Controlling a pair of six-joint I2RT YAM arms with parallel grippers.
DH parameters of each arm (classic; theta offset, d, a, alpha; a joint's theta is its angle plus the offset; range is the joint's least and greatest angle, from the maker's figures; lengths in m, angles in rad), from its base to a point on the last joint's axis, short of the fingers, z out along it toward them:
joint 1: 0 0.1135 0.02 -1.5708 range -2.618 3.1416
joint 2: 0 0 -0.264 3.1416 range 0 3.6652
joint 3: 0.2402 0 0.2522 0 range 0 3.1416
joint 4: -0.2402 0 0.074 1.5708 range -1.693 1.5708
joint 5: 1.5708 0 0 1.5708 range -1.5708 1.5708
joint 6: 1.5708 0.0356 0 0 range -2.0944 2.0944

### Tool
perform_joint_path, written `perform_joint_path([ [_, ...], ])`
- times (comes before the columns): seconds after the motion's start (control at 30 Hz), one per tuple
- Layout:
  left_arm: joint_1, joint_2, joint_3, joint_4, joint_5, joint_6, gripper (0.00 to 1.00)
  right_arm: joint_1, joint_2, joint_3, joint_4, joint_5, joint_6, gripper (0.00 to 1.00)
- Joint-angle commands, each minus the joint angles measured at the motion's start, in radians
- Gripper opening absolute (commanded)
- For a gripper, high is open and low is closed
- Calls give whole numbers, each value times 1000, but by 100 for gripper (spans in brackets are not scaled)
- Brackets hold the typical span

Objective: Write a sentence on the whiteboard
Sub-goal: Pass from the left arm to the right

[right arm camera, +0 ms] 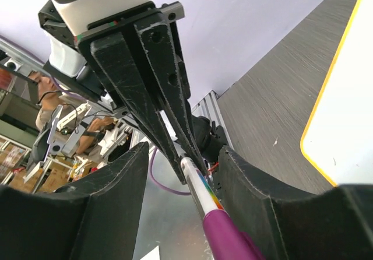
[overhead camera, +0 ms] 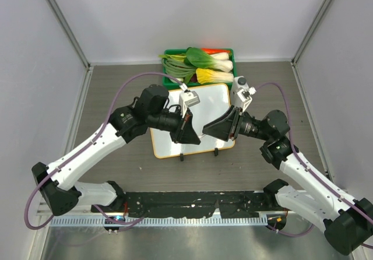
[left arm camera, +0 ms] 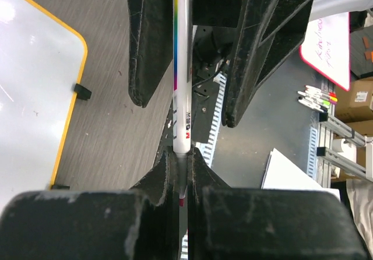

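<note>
**A:** Where are we with the writing?

**B:** Not at the writing yet. The whiteboard (overhead camera: pixel 205 104) lies flat on the desk (overhead camera: pixel 116 91), beneath and just beyond both grippers, and we see no pink words on it. We judge this to be the uncapping step.

**A:** Who has the marker?

**B:** Our left gripper (left arm camera: pixel 182 161) is clamped tight on the white end of the marker (left arm camera: pixel 182 67), fingers pressed against the barrel. The marker runs straight out from it toward our right gripper (right arm camera: pixel 185 149).

**A:** And the right one?

**B:** It is spread wide and holds nothing. Its fingers straddle the magenta end, which we take to be the cap (right arm camera: pixel 224 234), with a gap on each side.

**A:** So what does the next move ask of us?

**B:** We think the right gripper should close squarely on the cap while the left keeps its hold. Then the two should pull apart along the marker's own line, so the cap does not jam. After that the tip has to go down to the board below us. The green vegetable tray (overhead camera: pixel 169 53) sits beyond the board's far edge, well ahead of both grippers, so we don't expect it to get in the way.
</note>
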Motion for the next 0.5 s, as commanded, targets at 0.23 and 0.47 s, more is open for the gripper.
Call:
perform_joint_path([
  [0.23,5,25,60,26,53,0,0,0,-5,-7,68,-83,0,44],
  [0.47,5,-19,45,43,-27,-5,0,0,-89,-47,39,12,17,81],
])
